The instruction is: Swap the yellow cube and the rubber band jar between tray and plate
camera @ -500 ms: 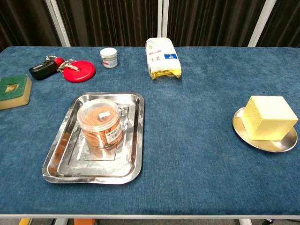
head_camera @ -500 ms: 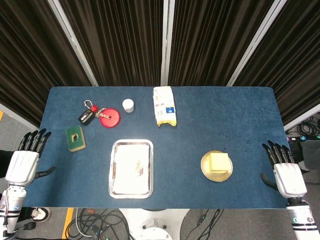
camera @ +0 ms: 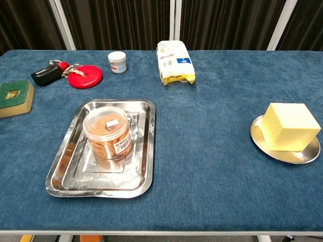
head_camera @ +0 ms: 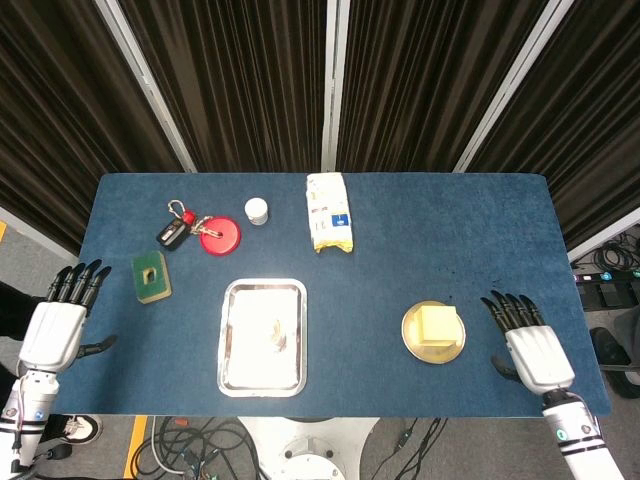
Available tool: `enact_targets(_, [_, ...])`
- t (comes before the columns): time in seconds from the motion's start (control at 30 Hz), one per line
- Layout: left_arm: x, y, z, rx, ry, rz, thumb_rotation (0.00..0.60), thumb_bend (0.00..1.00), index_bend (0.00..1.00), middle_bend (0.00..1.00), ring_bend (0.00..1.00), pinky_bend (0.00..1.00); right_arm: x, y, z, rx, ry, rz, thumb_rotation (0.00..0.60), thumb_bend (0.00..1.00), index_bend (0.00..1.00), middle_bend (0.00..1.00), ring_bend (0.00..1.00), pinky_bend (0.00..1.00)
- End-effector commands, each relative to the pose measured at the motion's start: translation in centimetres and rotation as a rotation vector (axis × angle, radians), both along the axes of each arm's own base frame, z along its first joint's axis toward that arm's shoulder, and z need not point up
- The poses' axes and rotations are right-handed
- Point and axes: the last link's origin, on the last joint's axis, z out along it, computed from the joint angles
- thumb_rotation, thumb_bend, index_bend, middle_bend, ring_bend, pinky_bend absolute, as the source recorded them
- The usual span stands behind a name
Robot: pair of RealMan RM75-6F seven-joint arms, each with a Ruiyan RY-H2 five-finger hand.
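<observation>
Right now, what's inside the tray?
The tray holds only the clear jar, standing upright, lid on, packed with orange rubber bands. The tray floor under the jar is hidden.

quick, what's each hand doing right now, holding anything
Left hand: open, holding nothing, at the table's left edge.
Right hand: open, holding nothing, right of the yellow cube.

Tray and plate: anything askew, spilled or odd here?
Nothing stands out. The rubber band jar stands upright in the tray, lid on, and the yellow cube sits squarely on the plate. Nothing is spilled. The left hand and right hand are open, touching nothing.
</observation>
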Motion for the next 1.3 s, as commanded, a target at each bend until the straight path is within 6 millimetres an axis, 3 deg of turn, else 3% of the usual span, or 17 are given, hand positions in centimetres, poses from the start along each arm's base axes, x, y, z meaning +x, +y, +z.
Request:
enact_targets(0.03, [-0.2, -0.1, -0.1, 0.002, -0.009, 0.006, 0.6, 0.0, 0.03, 0.0, 0.0, 0.06, 1.0, -1.4, -1.4, 0.034, 0.013, 0.015, 0.6, 0.19, 0.0, 0.0, 0.0, 0.0])
enact_targets(0.33, [-0.8, -0.3, 0.2, 0.0, -0.011, 0.013, 0.6, 0.0, 0.03, 0.0, 0.0, 0.06, 1.9, -3.2, -4.8, 0.103, 0.045, 0.009, 0.6, 0.19, 0.0, 0.0, 0.0, 0.0])
enact_targets(0.8, [-1.3, -0.3, 0.3, 0.004, -0.027, 0.018, 0.6, 0.0, 0.04, 0.0, 0.0, 0.06, 2.2, -4.5, -6.7, 0.141, 0.045, 0.015, 0.6, 0.19, 0.0, 0.04, 0.0, 0.0])
enact_targets(1.17, [-1.3, -0.4, 0.5, -0.001, -0.025, 0.022, 0.6, 0.0, 0.03, 0.0, 0.0, 0.06, 2.3, -5.1, -8.0, 0.138, 0.025, 0.056, 0.6, 0.21, 0.0, 0.28, 0.0, 0.0])
enact_targets(1.3, [-1.4, -0.4, 0.4, -0.002, -0.025, 0.025, 0.6, 0.0, 0.03, 0.0, 0.0, 0.06, 2.3, -5.1, -7.8, 0.107, 0.011, 0.072, 0.6, 0.23, 0.11, 0.35, 0.0, 0.0])
